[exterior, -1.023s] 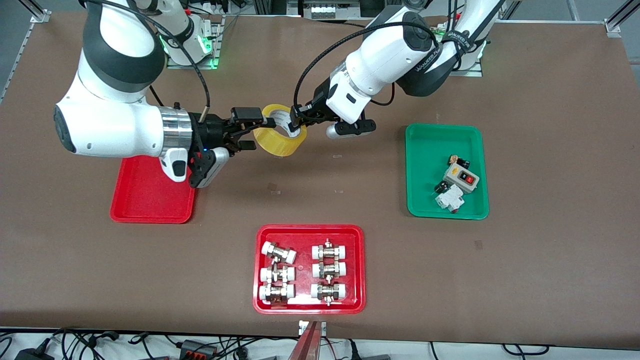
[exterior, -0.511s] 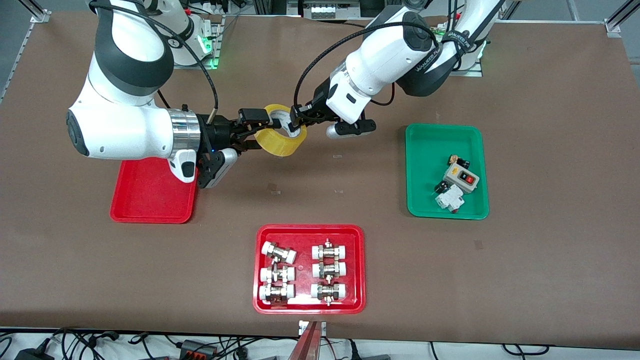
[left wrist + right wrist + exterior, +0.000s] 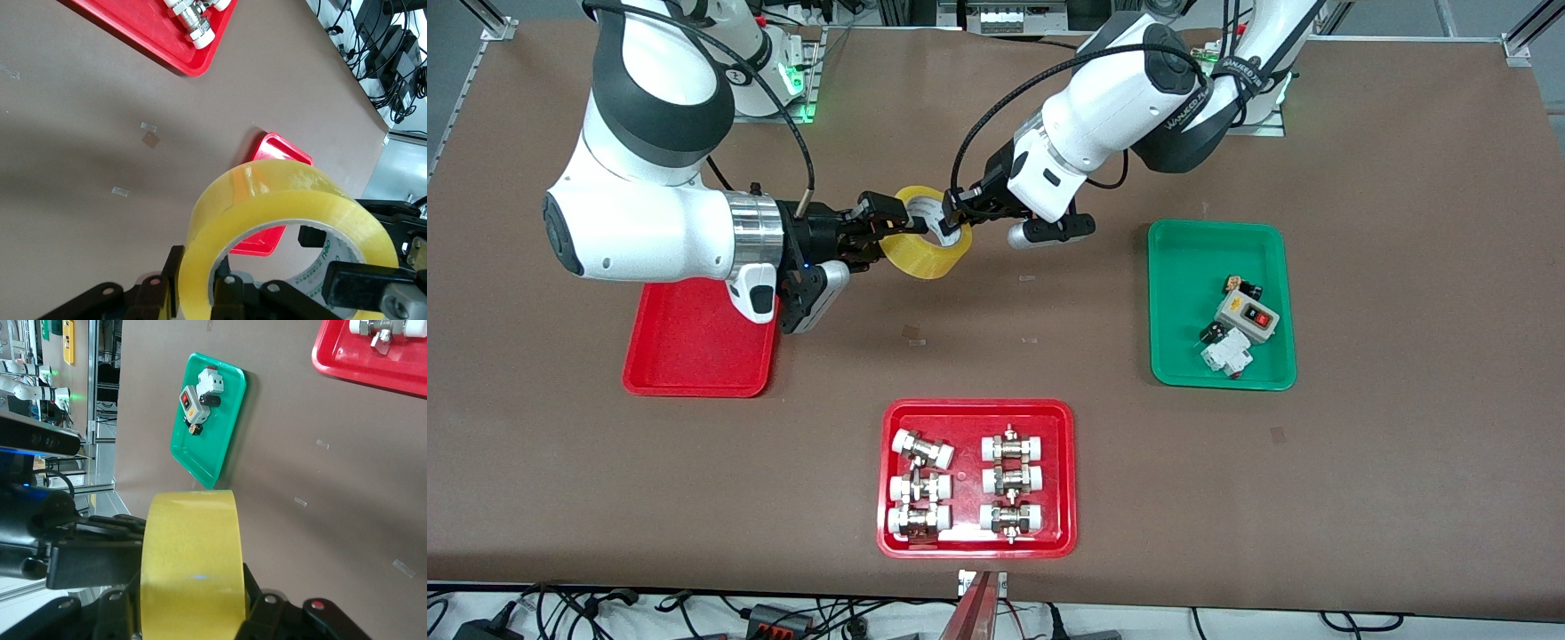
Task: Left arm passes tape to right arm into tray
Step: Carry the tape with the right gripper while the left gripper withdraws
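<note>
Both grippers, left (image 3: 953, 216), right (image 3: 874, 233), clamping tape (image 3: 926, 233) midair

The tape (image 3: 925, 233) is hanging over the table (image 3: 1405, 462) between the left gripper (image 3: 953, 216) and right gripper (image 3: 879, 229), the tray (image 3: 694, 356) is lying toward the right arm's end, and the fittings tray (image 3: 976, 542) is sitting nearest the front camera.

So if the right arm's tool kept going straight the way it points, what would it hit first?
The tape it already grips; past the roll, the left tool holding the same tape, though depth is uncertain.
</note>
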Controlling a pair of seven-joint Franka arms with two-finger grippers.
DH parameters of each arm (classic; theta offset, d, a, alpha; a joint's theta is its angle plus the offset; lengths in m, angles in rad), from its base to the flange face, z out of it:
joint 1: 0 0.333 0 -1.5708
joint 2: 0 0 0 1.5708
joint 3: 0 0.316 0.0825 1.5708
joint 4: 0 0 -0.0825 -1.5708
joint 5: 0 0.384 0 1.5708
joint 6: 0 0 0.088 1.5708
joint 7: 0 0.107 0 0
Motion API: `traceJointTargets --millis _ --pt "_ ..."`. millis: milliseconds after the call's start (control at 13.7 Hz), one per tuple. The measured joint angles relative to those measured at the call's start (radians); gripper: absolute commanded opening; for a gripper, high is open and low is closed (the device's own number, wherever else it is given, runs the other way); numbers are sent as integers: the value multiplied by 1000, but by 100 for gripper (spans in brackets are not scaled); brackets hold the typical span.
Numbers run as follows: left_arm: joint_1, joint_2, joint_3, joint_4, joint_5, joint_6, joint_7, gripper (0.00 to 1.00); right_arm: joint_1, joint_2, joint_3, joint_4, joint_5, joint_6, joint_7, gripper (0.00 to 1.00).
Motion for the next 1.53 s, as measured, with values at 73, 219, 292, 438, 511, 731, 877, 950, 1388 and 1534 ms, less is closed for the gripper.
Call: traceJointTargets --millis 73,219,292,438,511,731,877,950,1388,1534 --pt "0 0 0 0 0 0 0 43 0 0 0 0 0 0 0 36" --pt "0 0 0 2 0 2 0 83 0 1 0 0 -1 0 0 36" --pt "1 0 0 6 0 2 0 90 0 4 -1 0 -1 0 0 36" --pt "4 0 0 10 0 2 0 100 0 10 -2 0 -1 0 0 36" --pt "5 -1 0 10 0 2 1 100 0 11 -2 0 -1 0 0 36" --pt "47 -22 0 10 0 -86 27 100 -1 11 -4 0 -5 1 -8 36" --pt "140 -62 1 10 0 -250 105 100 -5 14 -14 -2 -11 0 -44 36" --pt "195 -89 2 11 0 -330 151 100 -14 21 -19 -4 -13 0 -54 36" --pt "474 -233 11 12 127 -657 396 100 -167 85 -29 -9 -108 -4 -89 36" --pt "498 -248 11 12 198 -663 405 100 -231 105 -31 -29 -134 -15 -89 36"
